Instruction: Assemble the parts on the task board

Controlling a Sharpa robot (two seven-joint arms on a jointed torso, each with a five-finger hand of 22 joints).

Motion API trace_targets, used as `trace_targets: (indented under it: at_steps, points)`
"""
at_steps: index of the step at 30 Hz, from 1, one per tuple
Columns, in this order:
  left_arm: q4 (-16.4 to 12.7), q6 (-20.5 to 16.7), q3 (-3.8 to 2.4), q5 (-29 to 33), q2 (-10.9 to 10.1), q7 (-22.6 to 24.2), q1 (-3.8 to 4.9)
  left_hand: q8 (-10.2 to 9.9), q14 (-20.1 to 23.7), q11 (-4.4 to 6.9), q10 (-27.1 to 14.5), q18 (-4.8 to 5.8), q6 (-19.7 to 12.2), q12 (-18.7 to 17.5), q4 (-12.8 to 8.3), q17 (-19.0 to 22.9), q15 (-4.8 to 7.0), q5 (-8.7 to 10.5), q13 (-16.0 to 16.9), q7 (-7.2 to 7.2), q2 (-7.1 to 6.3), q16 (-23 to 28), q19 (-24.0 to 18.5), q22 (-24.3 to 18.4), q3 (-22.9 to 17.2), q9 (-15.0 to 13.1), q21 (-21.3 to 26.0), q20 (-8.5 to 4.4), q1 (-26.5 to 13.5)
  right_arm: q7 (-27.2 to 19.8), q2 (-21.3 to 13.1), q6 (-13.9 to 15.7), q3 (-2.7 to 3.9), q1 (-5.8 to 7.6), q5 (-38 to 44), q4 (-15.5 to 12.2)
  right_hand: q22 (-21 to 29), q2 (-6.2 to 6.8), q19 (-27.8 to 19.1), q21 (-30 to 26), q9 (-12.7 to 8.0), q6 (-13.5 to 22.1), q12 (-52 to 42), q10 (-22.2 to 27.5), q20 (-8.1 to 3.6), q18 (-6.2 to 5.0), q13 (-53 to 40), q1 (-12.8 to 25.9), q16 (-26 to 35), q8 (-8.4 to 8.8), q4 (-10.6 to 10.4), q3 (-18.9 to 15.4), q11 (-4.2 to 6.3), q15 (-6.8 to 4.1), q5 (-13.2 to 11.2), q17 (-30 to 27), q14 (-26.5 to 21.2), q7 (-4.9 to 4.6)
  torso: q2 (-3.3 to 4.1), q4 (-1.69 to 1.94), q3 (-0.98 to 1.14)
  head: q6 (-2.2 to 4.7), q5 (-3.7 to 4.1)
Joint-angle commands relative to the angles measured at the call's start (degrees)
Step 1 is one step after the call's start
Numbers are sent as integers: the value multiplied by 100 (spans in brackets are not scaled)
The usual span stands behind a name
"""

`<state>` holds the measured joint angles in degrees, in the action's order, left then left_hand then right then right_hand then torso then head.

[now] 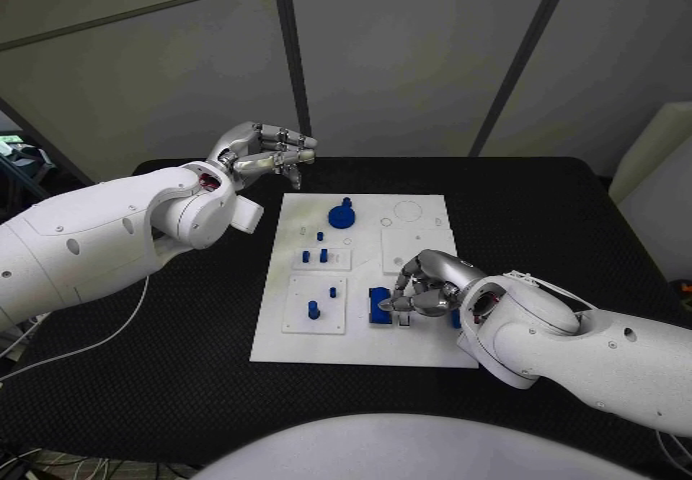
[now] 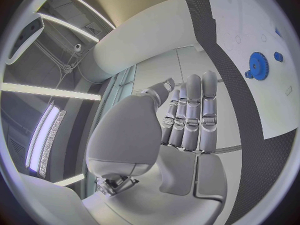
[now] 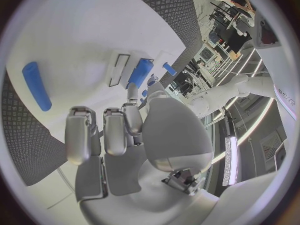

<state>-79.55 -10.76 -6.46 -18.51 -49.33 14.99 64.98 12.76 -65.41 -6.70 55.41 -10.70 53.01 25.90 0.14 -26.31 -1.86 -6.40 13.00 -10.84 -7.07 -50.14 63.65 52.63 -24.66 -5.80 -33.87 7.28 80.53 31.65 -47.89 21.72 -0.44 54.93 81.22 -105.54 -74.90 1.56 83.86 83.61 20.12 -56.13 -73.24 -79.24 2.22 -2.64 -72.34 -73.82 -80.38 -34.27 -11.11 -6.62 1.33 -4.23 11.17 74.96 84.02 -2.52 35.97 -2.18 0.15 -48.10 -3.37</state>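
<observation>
Across the middle of the black surface [image 1: 173,380] lies the white task board [image 1: 361,340], with both white arms reaching over it from either side. The left arm [image 1: 101,240] comes in bulky and raised, its left robot hand [image 1: 267,152] held above the surface just beyond the board's far left corner, well apart from every part. In the left wrist view the fingers [image 2: 190,115] lie straight, side by side and slightly apart, with nothing between them, so this robot hand is open and empty. The right arm [image 1: 591,345] crosses the board's near right corner, and the right robot hand [image 1: 426,285] hangs low over the board with fingers curled downward. Its fingertips sit right at a blue rectangular block [image 1: 379,305] standing near the board's near middle; whether they actually grip it I cannot tell. A blue gear [image 1: 342,214] sits on the far part of the board, well clear of both robot hands, and shows again in the left wrist view. Small blue pegs [image 1: 315,256] stand upright left of centre, with more on a raised white square [image 1: 317,305] nearer the robot. A blue cylinder [image 3: 36,85] lies flat on the board beside the right robot hand.
</observation>
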Motion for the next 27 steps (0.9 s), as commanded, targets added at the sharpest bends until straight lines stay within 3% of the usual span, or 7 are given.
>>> trace_targets:
  at_steps: [1, 10, 17, 21, 25, 27]
  points:
    - [-11, 66, 0, 16, -4, 12, 9, 22, 29, 0, -56, 21, -21, 7, -11, 6, -6, -22, 5, -20, 35, 33, -24, -10, 3, 0, 22, 8, -3, 32, 12, -120, 1, 8, 148, 23, -752, -26, 8, 35, 11, -31, -35, -45, -29, 48, -16, -61, -22, -45, 64, -13, 14, -60, -10, 20, 324, 4, 0, -5, 1, -22, 15]
    - [-8, 69, 0, 16, -2, 11, 9, 22, 29, 0, -56, 21, -21, 7, -11, 6, -6, -22, 5, -20, 35, 33, -24, -10, 3, 0, 22, 8, -3, -49, 3, -244, -1, 7, 294, -18, -757, 12, 8, 34, 37, -3, -25, -51, -54, 49, -32, -325, -20, -81, 280, 2, 28, -77, -270, 24, 323, 15, -4, -8, 1, -34, 27]
    - [-3, 65, 0, 16, -9, 18, 8, 22, 29, 0, -56, 21, -21, 7, -11, 6, -6, -22, 5, -20, 35, 33, -24, -10, 3, 0, 22, 8, -3, -343, -279, 420, -3, 6, 246, -164, -701, -10, -41, -16, 6, 93, 97, 31, -45, 34, 76, -314, 26, -13, 275, -4, -3, -57, -144, -40, 309, -28, -13, -21, 9, -18, 45]
    - [7, 68, 0, 16, -10, 20, 7, 22, 29, 0, -56, 21, -21, 7, -11, 6, -6, -22, 5, -20, 35, 33, -24, -10, 3, 0, 22, 8, -3, -774, -664, 722, -1, 6, -254, -374, -610, -104, -119, -95, -110, 271, 196, 97, -3, 9, 153, -222, 91, 225, 181, -11, -80, 1, 47, -124, 289, -125, -12, -21, 5, 4, 76]
    - [18, 66, 0, 16, -12, 22, 6, 22, 29, 0, -56, 21, -21, 7, -11, 6, -6, -22, 5, -20, 35, 33, -24, -10, 3, 0, 22, 8, -3, -940, -1035, 767, 0, 6, -580, -518, -593, -182, -134, -114, -246, 258, 230, 104, 54, 4, 173, 19, 109, 499, -30, -117, -139, 56, 345, -143, 287, -192, -15, -19, 0, 22, 106]
    - [16, 62, 1, 16, -17, 24, 5, 22, 29, 0, -56, 21, -21, 7, -11, 6, -6, -22, 5, -20, 35, 33, -24, -10, 3, 0, 22, 8, -3, -947, -1200, 730, -1, 6, -602, -544, -590, -194, -136, -118, -312, 225, 250, 107, 69, 1, 183, -15, 118, 641, -37, -151, -155, 69, 413, -152, 287, -208, -8, -17, -3, 35, 139]
